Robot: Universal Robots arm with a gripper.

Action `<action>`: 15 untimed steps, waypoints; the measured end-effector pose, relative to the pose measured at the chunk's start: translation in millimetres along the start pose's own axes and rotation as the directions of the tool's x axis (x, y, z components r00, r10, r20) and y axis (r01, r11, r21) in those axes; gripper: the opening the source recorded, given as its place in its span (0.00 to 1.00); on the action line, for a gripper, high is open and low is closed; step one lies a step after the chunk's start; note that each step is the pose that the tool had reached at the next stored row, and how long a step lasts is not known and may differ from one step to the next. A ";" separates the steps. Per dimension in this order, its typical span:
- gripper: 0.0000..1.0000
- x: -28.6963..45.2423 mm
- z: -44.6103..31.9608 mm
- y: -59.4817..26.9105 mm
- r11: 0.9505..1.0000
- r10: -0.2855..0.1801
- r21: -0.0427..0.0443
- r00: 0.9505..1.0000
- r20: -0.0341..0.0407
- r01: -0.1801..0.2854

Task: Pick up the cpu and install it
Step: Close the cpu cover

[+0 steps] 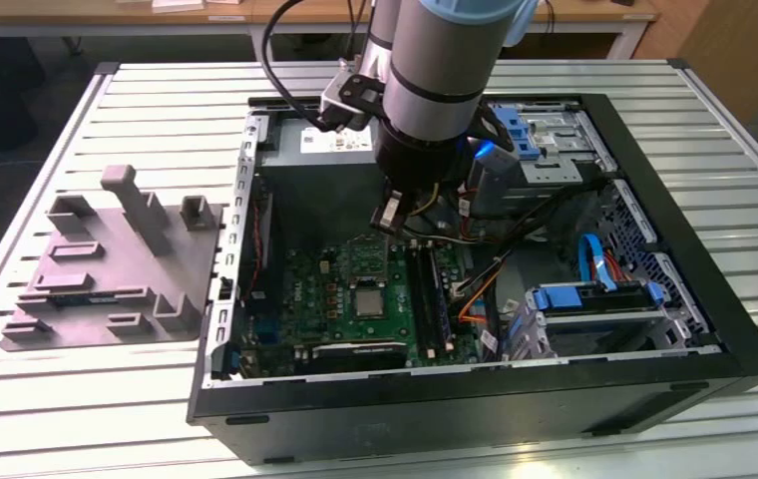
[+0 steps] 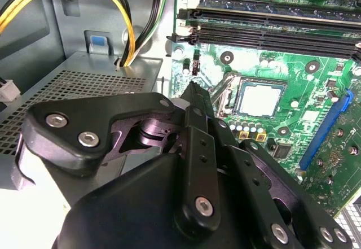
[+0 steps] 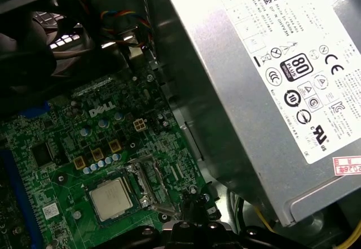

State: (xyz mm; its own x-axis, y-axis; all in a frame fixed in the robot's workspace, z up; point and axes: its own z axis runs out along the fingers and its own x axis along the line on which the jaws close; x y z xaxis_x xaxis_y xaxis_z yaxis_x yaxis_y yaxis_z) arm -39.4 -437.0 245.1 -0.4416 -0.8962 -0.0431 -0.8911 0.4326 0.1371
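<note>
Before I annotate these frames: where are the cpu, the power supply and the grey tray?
cpu (image 3: 111,198): first wrist view, middle of its silvery top.
power supply (image 3: 254,85): first wrist view, its labelled grey side.
grey tray (image 1: 100,289): exterior view, its flat base.

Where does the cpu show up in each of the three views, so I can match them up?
Exterior view: the cpu sits mid-motherboard, below the end effector.
Second wrist view: the cpu lies in its socket, below the memory slots.
First wrist view: the cpu lies in its socket beside the grey power supply.
Shared landmark: the green motherboard around the socket.
</note>
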 end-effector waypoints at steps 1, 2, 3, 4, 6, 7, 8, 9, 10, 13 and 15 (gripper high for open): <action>0.11 0.0 -0.2 0.0 1.000 0.000 0.000 1.000 0.000 0.000; 0.11 0.0 -0.5 0.1 1.000 0.000 0.000 1.000 0.000 0.000; 0.11 0.0 -0.6 0.1 1.000 0.000 0.000 1.000 0.001 0.000; 0.11 -0.1 -1.0 0.1 1.000 0.000 0.000 1.000 0.001 0.000; 0.11 -0.1 -1.9 0.3 1.000 0.000 0.000 1.000 0.001 0.000; 0.11 -0.1 -1.9 0.2 1.000 -0.001 0.000 1.000 0.001 0.001; 0.11 -0.1 -2.0 0.3 1.000 -0.002 0.000 1.000 0.000 0.002; 0.11 -0.1 -2.0 0.3 1.000 -0.003 0.000 1.000 0.000 0.003; 0.11 -0.1 -2.1 0.3 1.000 -0.004 0.000 1.000 0.000 0.004; 0.11 -0.1 -2.3 0.3 1.000 -0.008 -0.001 1.000 0.000 0.008; 0.11 -0.1 -2.6 0.4 1.000 -0.012 -0.001 1.000 -0.001 0.012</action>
State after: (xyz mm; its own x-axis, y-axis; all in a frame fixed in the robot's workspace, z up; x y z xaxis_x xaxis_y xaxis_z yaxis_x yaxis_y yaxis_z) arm -39.5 -437.0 247.7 -0.4311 -0.9013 -0.0436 -0.8961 0.4220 0.1374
